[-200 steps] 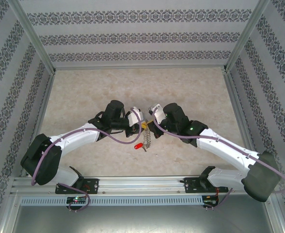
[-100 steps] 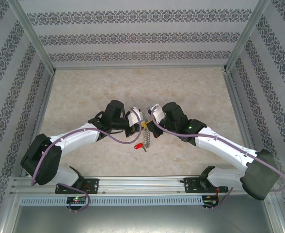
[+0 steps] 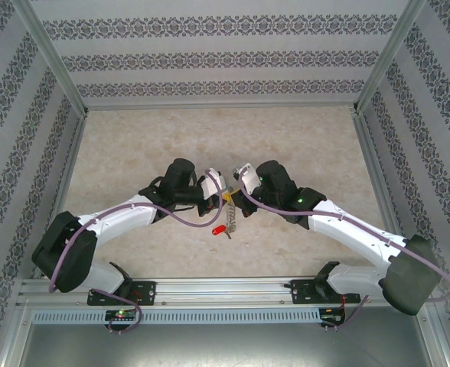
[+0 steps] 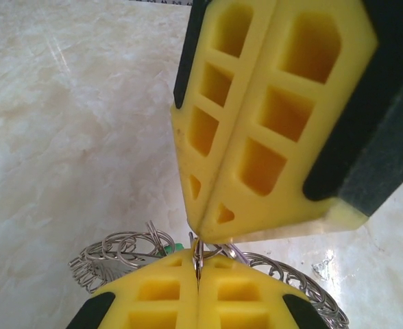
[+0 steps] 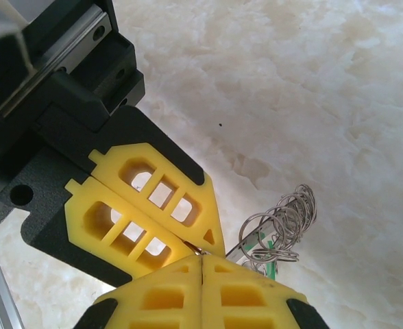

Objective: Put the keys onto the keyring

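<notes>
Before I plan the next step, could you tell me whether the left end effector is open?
No, the left end effector is shut, its yellow fingers pressed together without a gap.

Tabletop point(image 3: 133, 145): beige, marbled, glossy, under and all round the jaws. Soft glare on it in the left wrist view. Back wall point(image 3: 225, 57) beyond the jaws: white panel with dark ornamental bands. Same pattern on left wall point(image 3: 11, 115) and right wall point(image 3: 439, 115). Aluminium posts point(image 3: 53, 57) at far corners. Aluminium rail point(image 3: 225, 289) on near side of the jaws, slotted duct point(image 3: 225, 315) just below it.
</notes>
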Controlling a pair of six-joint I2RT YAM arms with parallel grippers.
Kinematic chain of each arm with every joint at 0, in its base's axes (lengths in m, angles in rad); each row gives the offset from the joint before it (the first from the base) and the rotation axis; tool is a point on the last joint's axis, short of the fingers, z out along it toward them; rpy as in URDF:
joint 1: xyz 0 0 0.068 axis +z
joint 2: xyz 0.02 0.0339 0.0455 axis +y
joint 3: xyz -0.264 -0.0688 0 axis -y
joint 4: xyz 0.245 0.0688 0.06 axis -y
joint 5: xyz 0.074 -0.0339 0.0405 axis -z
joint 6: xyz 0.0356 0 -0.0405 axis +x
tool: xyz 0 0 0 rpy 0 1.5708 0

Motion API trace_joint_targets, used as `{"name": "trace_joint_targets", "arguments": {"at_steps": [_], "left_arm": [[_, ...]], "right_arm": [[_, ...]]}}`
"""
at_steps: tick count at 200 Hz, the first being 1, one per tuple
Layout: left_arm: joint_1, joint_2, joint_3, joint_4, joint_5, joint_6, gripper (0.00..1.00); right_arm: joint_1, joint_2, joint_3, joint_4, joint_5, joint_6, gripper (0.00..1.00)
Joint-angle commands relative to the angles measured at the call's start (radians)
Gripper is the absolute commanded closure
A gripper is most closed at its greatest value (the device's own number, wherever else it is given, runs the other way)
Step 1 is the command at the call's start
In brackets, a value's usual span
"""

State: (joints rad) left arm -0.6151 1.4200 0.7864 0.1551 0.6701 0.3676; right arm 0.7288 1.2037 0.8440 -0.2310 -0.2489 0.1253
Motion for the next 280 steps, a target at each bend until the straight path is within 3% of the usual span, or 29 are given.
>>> {"name": "trace_joint_targets", "arguments": {"at_steps": [1, 77, 193, 280], "left_arm": [[-0.010, -0.045, -0.018, 0.118, 0.007, -0.024, 1.00], [-0.010, -0.047, -0.053, 0.171, -0.011, -0.062, 1.00], [-0.010, -0.033, -0.047, 0.151, -0.044, -0.128, 1.00], [-0.009, -0.026, -0.042, 0.155, -0.068, -0.149, 1.00]], "right_arm": [[0.000, 0.002, 0.025, -0.023, 0.001, 0.005, 1.00], [0.004, -0.033, -0.025, 0.009, 0.112, 0.041, 1.00], [-0.026, -0.045, -0.054, 0.067, 0.045, 0.059, 1.00], [-0.035, -0.047, -0.056, 0.069, 0.062, 0.060, 1.00]]}}
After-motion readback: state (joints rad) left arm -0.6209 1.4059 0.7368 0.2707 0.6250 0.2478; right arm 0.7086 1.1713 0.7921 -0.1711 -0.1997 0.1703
